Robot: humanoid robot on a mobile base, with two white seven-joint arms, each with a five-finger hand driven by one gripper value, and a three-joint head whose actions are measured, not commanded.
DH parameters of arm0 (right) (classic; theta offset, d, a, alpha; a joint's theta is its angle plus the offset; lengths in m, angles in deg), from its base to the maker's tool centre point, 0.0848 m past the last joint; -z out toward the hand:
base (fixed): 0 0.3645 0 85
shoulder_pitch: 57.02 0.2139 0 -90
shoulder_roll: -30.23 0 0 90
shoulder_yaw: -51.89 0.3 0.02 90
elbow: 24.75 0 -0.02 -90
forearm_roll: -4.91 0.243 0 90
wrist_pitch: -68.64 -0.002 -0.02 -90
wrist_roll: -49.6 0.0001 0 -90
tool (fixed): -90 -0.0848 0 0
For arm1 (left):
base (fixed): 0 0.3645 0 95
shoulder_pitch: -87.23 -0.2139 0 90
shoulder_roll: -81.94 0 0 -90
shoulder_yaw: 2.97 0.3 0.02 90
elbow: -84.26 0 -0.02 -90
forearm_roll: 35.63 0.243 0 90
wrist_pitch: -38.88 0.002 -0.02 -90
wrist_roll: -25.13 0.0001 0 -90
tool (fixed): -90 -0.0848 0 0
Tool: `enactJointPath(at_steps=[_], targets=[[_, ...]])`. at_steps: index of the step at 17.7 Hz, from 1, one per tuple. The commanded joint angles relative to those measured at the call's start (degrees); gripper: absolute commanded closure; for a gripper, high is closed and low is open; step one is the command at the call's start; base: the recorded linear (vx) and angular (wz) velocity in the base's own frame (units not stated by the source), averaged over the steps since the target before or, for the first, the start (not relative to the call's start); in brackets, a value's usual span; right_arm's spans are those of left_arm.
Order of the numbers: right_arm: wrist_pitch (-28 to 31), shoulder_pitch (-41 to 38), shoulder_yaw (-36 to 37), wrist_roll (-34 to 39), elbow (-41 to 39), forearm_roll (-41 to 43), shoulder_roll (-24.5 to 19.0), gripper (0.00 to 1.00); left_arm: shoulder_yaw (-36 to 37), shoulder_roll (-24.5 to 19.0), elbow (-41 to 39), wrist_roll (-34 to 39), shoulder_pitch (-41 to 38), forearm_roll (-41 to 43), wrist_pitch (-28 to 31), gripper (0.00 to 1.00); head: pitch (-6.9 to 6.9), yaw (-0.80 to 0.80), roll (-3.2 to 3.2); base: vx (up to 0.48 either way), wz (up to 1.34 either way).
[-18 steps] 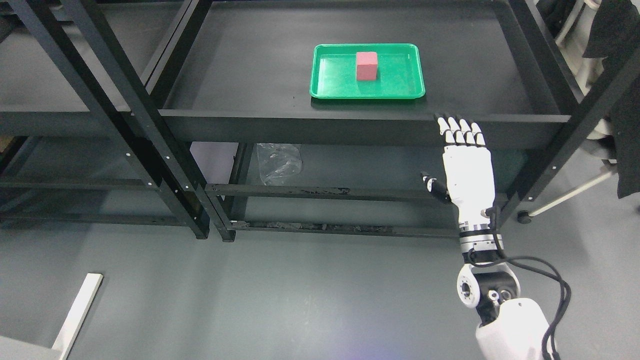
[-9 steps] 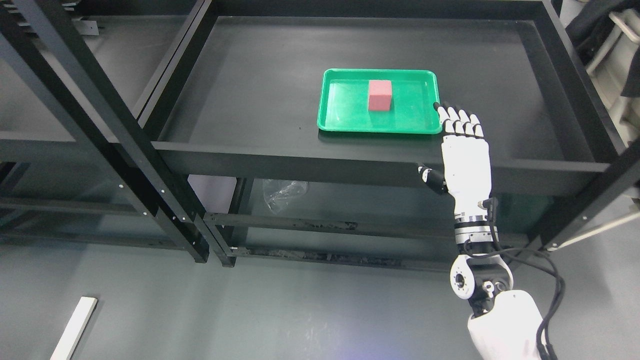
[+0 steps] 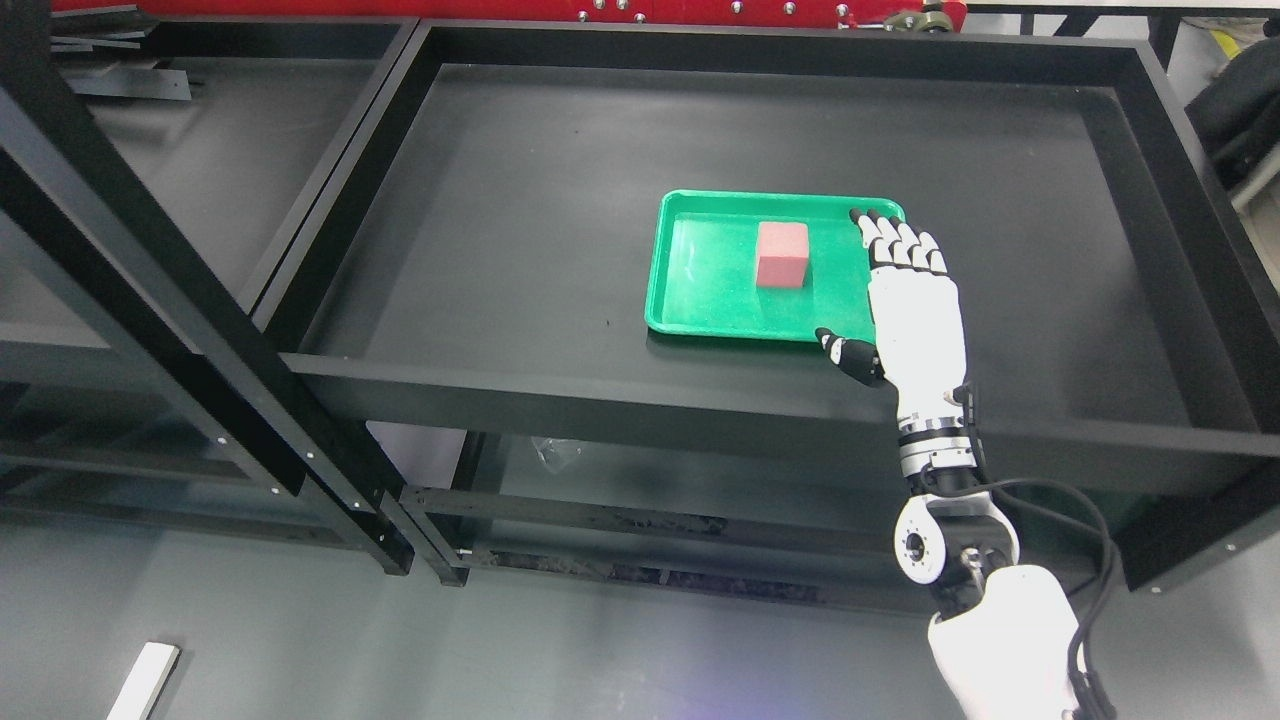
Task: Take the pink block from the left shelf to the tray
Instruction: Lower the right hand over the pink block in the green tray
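A pink block [image 3: 782, 254] stands inside a green tray [image 3: 700, 300] on the black shelf deck. My right hand [image 3: 905, 300] is white with dark fingertips. It reaches up over the shelf's front rail and sits over the tray's right edge, just right of the block. Its fingers are stretched flat and the thumb is spread, and it holds nothing. The left arm is not in view.
The shelf [image 3: 560, 395] has a raised black rim all round. A second black shelf [image 3: 200, 130] stands to the left, with slanted black posts [image 3: 150, 290] between them. A red bar [image 3: 500, 10] runs along the back. A white strip [image 3: 145, 680] lies on the floor.
The whole view has shifted down as the camera moved closer and higher. My right hand has hardly moved, but now appears over the tray's right edge. The block stays in the tray.
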Motion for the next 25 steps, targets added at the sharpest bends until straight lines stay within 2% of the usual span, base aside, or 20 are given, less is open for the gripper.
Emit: enactJointPath(at_steps=[1,12,17,25], targets=[[-0.3,0.5,-0.1,0.4,1.4,0.6,0.6,0.01,0.0,-1.0,-1.0,0.0,-1.1,0.0,0.0,0.0,0.0,0.0,0.0,0.224,0.03],[-0.4,0.2,-0.2,0.7,1.5,1.5,0.6,0.01,0.0,-1.0,-1.0,0.0,-1.1,0.0,0.0,0.0,0.0,0.0,0.0,0.185,0.04],[-0.8,0.4,-0.1,10.3,1.9,10.2,0.6,0.01,0.0,-1.0,-1.0,0.0,-1.1,0.0,0.0,0.0,0.0,0.0,0.0,0.144,0.01],[-1.1,0.2,-0.8,12.1,3.8,6.8,0.6,0.01,0.0,-1.0,-1.0,0.0,-1.1,0.0,0.0,0.0,0.01,0.0,0.0,0.082,-0.03]])
